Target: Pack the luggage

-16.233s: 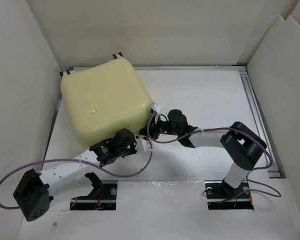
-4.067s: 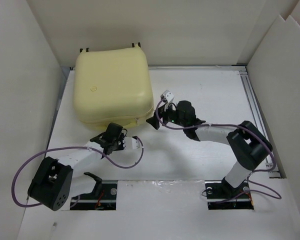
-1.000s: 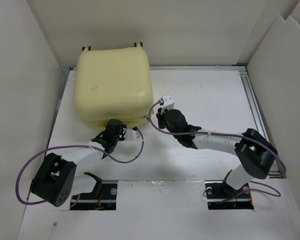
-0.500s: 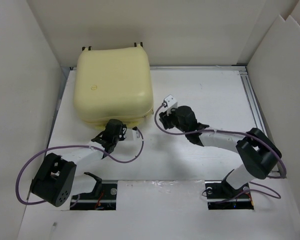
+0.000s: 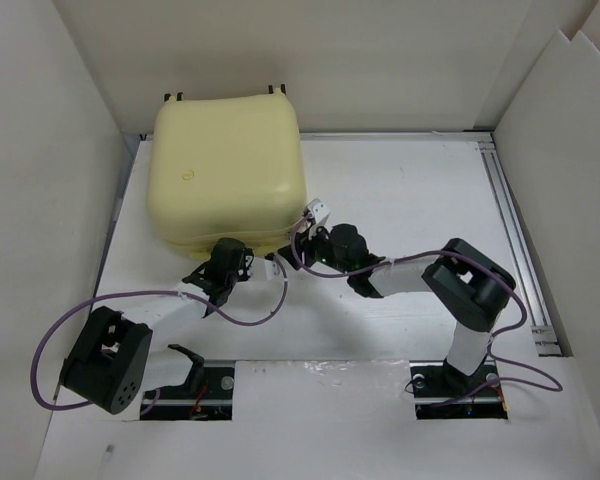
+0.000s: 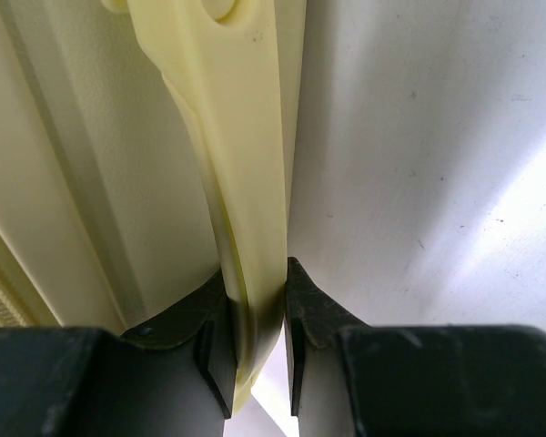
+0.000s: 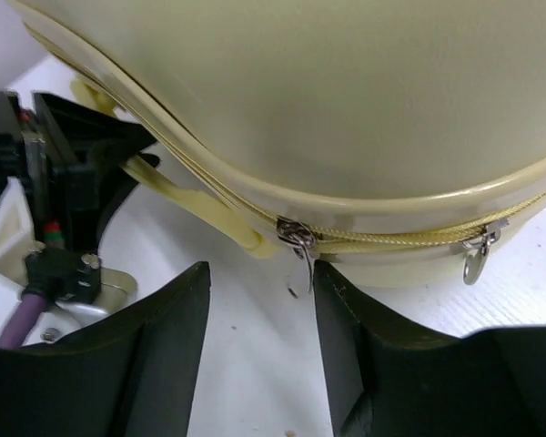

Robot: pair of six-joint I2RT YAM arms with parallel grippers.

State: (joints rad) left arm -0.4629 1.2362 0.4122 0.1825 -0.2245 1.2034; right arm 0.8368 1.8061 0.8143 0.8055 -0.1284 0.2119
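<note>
The luggage (image 5: pixel 228 165) is a closed pale yellow hard-shell case lying flat at the back left of the table, wheels toward the back wall. My left gripper (image 5: pixel 230 256) is at its near edge, shut on the yellow carry handle (image 6: pixel 247 182), which its fingers (image 6: pixel 217 337) pinch from both sides. My right gripper (image 5: pixel 305 243) is just right of it, low at the same edge, and open. In the right wrist view a metal zipper pull (image 7: pixel 301 248) hangs from the zip seam between the jaws (image 7: pixel 259 273), close to the right finger. A second pull (image 7: pixel 476 260) hangs further right.
White cardboard walls (image 5: pixel 50 200) close in the left, back and right. A metal rail (image 5: pixel 510 230) runs along the table's right side. Purple cables (image 5: pixel 250 318) loop off both arms. The left gripper's body (image 7: pixel 68 155) sits close to the left of my right fingers.
My right gripper has opened from shut, and it has moved left and low to the luggage's near edge by the zipper pull. The left gripper and the luggage have moved too.
</note>
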